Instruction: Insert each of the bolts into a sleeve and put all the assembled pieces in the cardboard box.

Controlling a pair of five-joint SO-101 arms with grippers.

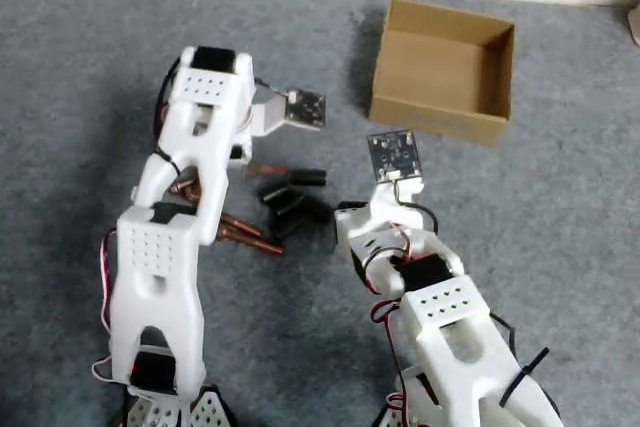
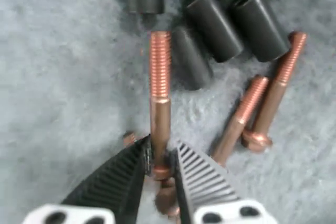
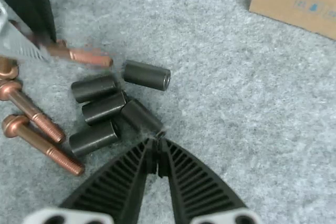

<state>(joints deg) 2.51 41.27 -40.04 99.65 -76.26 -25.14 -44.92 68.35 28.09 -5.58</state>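
Copper bolts [image 2: 159, 77], black sleeves [image 2: 212, 24], brown cardboard box [image 1: 435, 117], grey carpet [image 1: 80, 97], white arms [image 1: 160, 277]

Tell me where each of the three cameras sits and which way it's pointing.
High view: fixed above the table, looking down on both arms, the cardboard box and the sleeves.
Left wrist view: on the left arm, looking along the left gripper at the bolt it clamps.
Right wrist view: on the right arm, looking past the right gripper at the sleeves and box.
Shared: both wrist views show that held bolt and the sleeves.
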